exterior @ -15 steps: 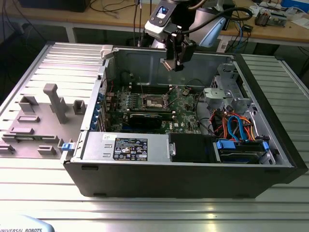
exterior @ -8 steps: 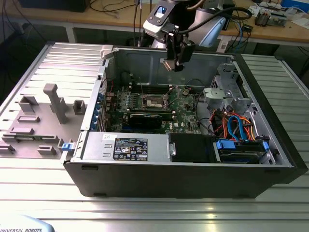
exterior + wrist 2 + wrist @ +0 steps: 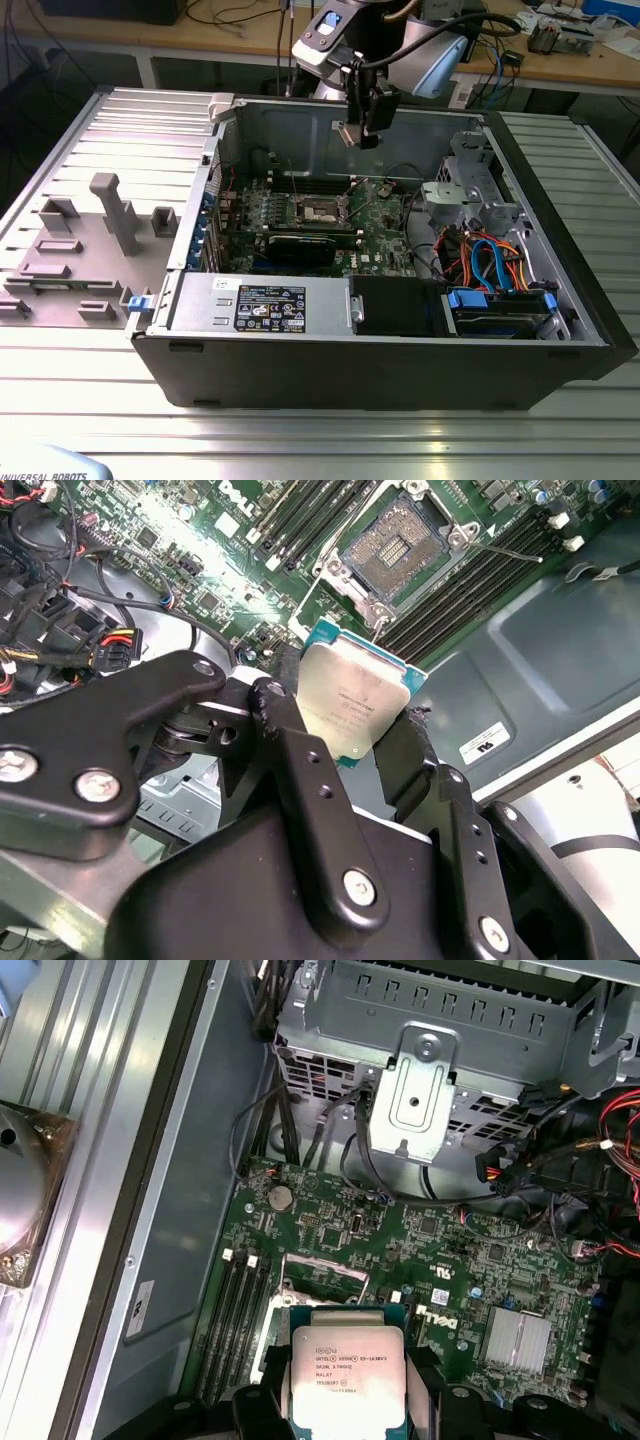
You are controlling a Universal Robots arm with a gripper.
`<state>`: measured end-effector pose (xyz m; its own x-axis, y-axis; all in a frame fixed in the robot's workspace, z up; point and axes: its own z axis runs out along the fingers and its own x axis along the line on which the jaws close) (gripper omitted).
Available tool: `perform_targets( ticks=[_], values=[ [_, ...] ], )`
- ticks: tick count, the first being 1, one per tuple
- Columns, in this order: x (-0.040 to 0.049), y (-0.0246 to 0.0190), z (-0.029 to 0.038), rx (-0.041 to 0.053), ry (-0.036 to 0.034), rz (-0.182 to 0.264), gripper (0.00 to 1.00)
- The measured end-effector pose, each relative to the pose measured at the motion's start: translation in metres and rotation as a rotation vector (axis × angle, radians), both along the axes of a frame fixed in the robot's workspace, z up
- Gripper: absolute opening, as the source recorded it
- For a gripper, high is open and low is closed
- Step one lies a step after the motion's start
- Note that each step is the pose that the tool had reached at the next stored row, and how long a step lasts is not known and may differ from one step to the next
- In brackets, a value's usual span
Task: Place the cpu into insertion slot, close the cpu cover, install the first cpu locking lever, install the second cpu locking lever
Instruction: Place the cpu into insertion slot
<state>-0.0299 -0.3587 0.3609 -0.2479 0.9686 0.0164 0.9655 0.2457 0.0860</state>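
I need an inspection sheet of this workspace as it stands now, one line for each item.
Surface: ribbed metal table carrying an open computer case on its side.
Job's things: cpu held above the green motherboard; insertion slot empty, dark centre exposed.
Clutter: grey fixture blocks on the table, at the exterior view's left.
Grippers: claw shut on the cpu's edges, above the case.
Cables: red, blue and orange cable bundle inside the case, at the exterior view's right.
Surroundings: wooden bench behind, with loose wires.
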Motion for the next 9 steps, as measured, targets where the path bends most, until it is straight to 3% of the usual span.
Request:
perform_targets(
  ticks=[9],
  values=[
    [0.0,0.0,0.0,0.0,0.0,-0.004,0.54]
  ],
)
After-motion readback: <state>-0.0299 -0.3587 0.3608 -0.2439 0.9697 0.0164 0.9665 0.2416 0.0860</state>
